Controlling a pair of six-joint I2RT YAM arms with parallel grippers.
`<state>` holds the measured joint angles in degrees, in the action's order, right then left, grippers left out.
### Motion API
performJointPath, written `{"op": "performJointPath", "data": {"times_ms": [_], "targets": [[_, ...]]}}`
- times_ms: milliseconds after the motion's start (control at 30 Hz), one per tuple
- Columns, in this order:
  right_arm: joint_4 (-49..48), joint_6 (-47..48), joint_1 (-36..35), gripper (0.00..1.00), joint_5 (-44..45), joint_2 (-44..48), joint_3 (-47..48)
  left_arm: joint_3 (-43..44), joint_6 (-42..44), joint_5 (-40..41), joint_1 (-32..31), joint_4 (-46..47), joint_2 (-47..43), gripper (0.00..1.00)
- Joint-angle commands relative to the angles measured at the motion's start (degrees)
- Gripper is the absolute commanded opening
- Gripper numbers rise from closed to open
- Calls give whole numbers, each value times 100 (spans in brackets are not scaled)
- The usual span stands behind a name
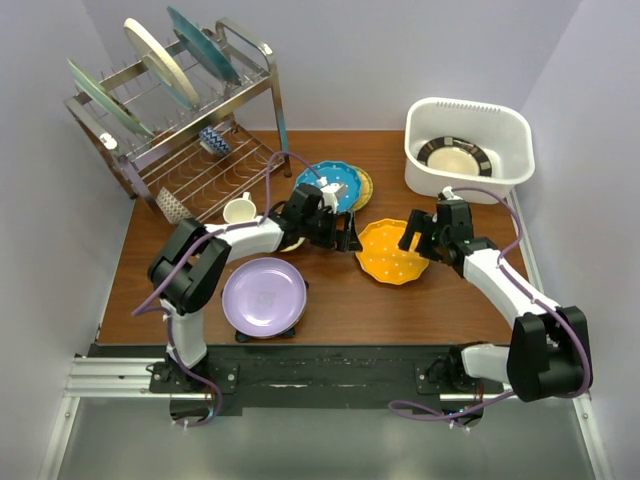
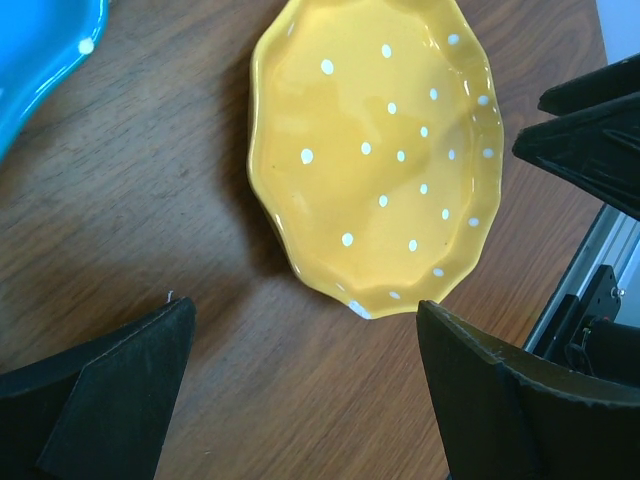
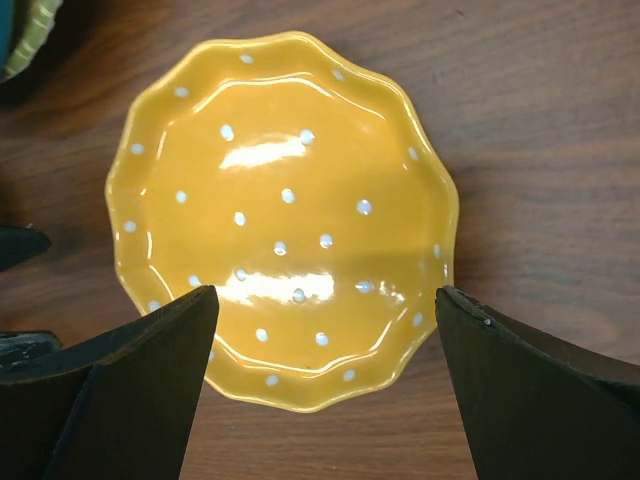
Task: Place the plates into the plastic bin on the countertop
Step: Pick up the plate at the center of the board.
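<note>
The left pincer (image 1: 347,237) and the right pincer (image 1: 414,240), both spread wide and gripping nothing, flank the orange dotted scalloped plate (image 1: 392,252), one at each side of its rim. The plate lies flat, face up, on the wood-grain surface (image 1: 340,310). Each wrist view frames it between that arm's parted fingers; whether any pad touches the rim cannot be told. A plate lying flat offers little edge to seize, which is probably why two arms attend to one dish: one may brace or tip the rim while the other takes hold.

Up and to the right of the orange plate stands the white plastic bin (image 1: 450,185), with one dark-rimmed beige plate (image 1: 455,157) inside; the right arm, being on that side, seems the likelier carrier. Up and to the left of the orange plate, a blue dotted scalloped plate (image 1: 325,180) rests over a yellow-green plate (image 1: 364,186). Down and to the left lies the lavender round plate (image 1: 263,296). Far to the upper left, a wire dish rack (image 1: 180,140) holds three more plates on edge, so most of the work remains.
</note>
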<state>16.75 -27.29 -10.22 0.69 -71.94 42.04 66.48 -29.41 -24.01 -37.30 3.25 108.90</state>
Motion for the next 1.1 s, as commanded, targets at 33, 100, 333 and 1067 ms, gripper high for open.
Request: {"op": "performJointPath", "data": {"times_ms": [33, 100, 333, 1067], "targets": [[-5, -23, 484, 94, 81, 216, -222, 208, -39, 1, -23, 124, -80, 96], [-119, 22, 704, 94, -208, 207, -319, 225, -56, 45, -32, 132, -54, 96], [-409, -4, 969, 93, -745, 5, -574, 348, -302, -16, -58, 273, 324, 88], [-1148, -426, 1004, 63, -1291, -593, -1101, 454, -355, -7, -146, 212, 685, 70]]}}
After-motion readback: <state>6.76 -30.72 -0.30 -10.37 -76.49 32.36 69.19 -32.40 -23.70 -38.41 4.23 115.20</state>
